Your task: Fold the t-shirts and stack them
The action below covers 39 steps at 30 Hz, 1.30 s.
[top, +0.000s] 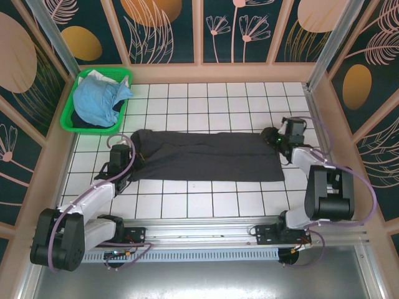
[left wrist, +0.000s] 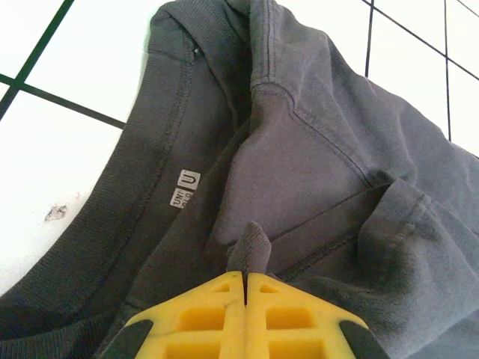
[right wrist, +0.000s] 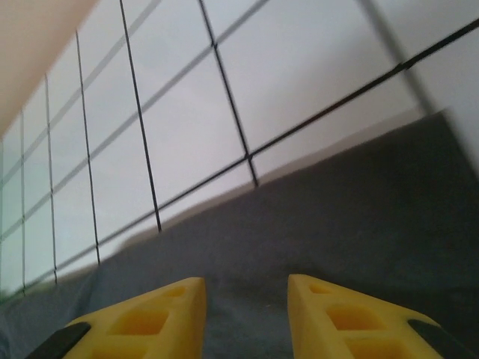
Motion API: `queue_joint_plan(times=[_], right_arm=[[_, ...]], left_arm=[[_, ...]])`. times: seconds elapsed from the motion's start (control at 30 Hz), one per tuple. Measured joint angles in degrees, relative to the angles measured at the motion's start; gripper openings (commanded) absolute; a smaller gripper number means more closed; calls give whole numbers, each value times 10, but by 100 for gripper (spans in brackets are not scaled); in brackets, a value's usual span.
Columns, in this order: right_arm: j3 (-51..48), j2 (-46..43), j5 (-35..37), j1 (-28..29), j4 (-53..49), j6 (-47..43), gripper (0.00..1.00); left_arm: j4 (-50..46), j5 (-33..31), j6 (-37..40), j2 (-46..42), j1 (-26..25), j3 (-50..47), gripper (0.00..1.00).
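The dark charcoal-grey t-shirt (top: 206,157) lies folded into a long strip across the middle of the tiled table. My left gripper (top: 124,152) is at the strip's left end, by the collar. Its yellow jaws (left wrist: 245,275) are shut on a small pinched fold of the grey t-shirt (left wrist: 314,149), next to the neck label (left wrist: 187,187). My right gripper (top: 272,138) is at the strip's right end. There its jaws (right wrist: 247,288) stand open just over the grey cloth (right wrist: 337,224), with nothing between them. The light blue t-shirt (top: 96,99) lies crumpled in the basket.
The green plastic basket (top: 93,130) sits in the far left corner of the table. Wooden-framed patterned walls (top: 199,31) close in the back and both sides. White tiles (top: 206,199) lie bare in front of the shirt.
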Motion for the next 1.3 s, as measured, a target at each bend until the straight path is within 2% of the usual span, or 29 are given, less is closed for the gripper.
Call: queue_joint_plan(times=[0.03, 0.07, 0.1, 0.17, 0.3, 0.43, 0.53, 0.6, 0.77, 0.9, 1.0, 1.07, 1.23, 1.3], right_arm=[[2, 13, 2, 7, 2, 0, 33], [2, 28, 6, 13, 4, 0, 33], [1, 37, 12, 15, 3, 2, 34], [-7, 44, 27, 16, 6, 6, 35], [-34, 43, 50, 16, 19, 16, 39], [-53, 43, 52, 5, 27, 18, 39], [-57, 43, 43, -13, 42, 20, 39], [-63, 43, 32, -27, 52, 20, 40], [-76, 43, 8, -48, 77, 20, 40], [-83, 41, -7, -56, 88, 20, 40], [-84, 41, -13, -59, 90, 20, 40], [-84, 41, -14, -59, 90, 20, 40], [-84, 41, -18, -60, 90, 20, 41], [-86, 41, -18, -60, 94, 19, 41]], left_arm=[[-2, 2, 0, -6, 0, 0, 9], [-4, 5, 1, -16, 0, -2, 27], [-5, 9, 0, -28, 0, -5, 37], [-8, 12, -4, -57, 0, -13, 47], [-14, 13, -5, -107, 0, -15, 52], [-14, 17, 4, -104, 0, 10, 58], [3, 47, 15, -46, 0, 47, 56], [13, 70, 26, 24, -7, 81, 56], [7, 90, 67, 179, -67, 167, 54], [2, 102, 96, 246, -91, 203, 53], [-4, 103, 110, 269, -91, 210, 41], [-11, 105, 116, 276, -92, 210, 37], [-23, 112, 119, 275, -126, 210, 24], [-22, 121, 115, 269, -140, 207, 13]])
